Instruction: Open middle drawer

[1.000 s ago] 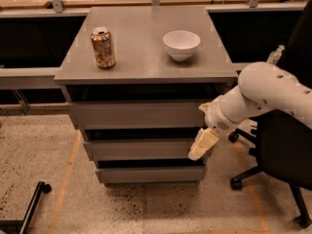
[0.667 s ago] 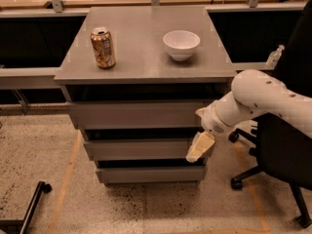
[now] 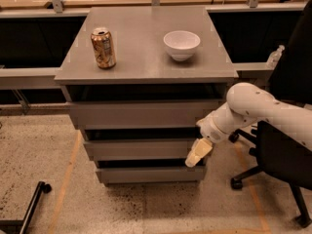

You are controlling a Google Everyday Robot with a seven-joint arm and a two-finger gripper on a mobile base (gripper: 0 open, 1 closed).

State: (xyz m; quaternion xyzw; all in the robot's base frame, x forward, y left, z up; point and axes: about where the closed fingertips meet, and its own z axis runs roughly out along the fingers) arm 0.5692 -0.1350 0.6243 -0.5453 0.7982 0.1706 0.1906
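My cream gripper lies against the right end of the middle drawer, a flat matte-grey front; it is spread wide.

My gripper hangs low at the right end of the middle drawer, over its lower right corner; I cannot tell whether it touches the front. My white arm reaches in from the right, past a black chair. The grey cabinet carries a can on the left of its top and a white bowl on the right, well apart. The top drawer sits above, the lowest drawer below.
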